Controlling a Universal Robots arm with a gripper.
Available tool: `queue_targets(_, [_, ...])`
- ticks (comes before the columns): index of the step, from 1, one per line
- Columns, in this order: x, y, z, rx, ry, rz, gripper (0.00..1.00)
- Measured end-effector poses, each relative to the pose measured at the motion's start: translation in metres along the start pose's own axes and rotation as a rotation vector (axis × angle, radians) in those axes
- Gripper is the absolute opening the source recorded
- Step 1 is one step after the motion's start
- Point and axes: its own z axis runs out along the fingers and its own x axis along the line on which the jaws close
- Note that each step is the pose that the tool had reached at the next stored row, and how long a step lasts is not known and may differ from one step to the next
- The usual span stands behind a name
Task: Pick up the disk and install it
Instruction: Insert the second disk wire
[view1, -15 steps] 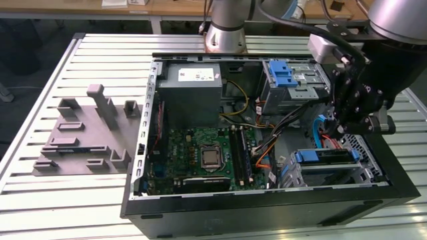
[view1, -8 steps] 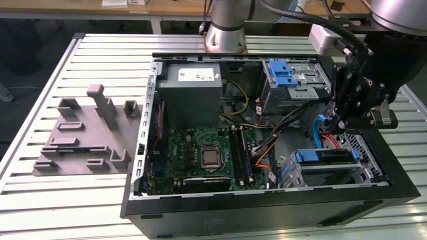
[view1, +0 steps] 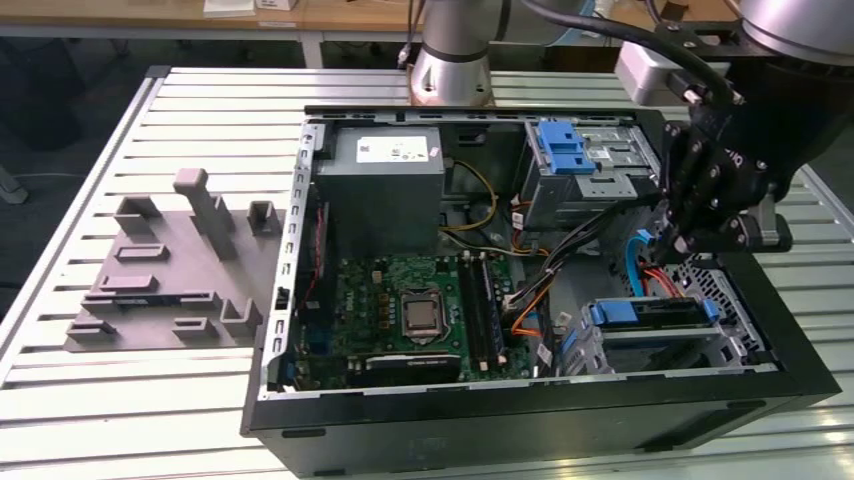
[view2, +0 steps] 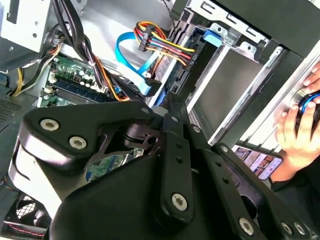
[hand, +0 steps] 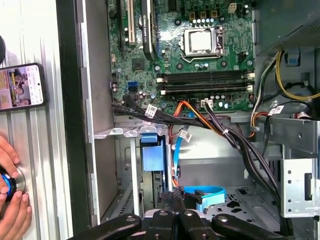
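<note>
The disk (view1: 654, 312) lies in the lower drive bay at the front corner of the open computer case (view1: 534, 420), on the exterior view's right. I see its dark side and its blue plastic rail. In the first wrist view its blue rail end (hand: 151, 157) shows upright in the bay slot. My gripper (view1: 674, 240) hangs just above that bay. Its fingertips meet in both wrist views (hand: 172, 196) (view2: 169, 102), and I see nothing between them. They stop short of the disk, next to a blue flat cable (hand: 205, 195).
A drive cage with a blue latch (view1: 567, 150), a grey power-supply box (view1: 380, 190), the motherboard (view1: 414, 310) and cable bundles (hand: 220, 130) crowd the case. A grey moulded fixture (view1: 174, 270) lies at the exterior view's left. A person's hand (hand: 10, 220) and a phone (hand: 20, 86) rest on the table.
</note>
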Motion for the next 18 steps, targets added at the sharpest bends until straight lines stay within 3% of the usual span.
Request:
queue_targets(5, [-0.0048, 0.0004, -0.0017, -0.0001, -0.0002, 0.000, 0.11])
queue_targets(11, [-0.0161, 0.0010, -0.0047, -0.0011, 0.0001, 0.000, 0.11])
queue_targets(18, [-0.0201, 0.0012, -0.0048, -0.0015, 0.0037, 0.000, 0.11])
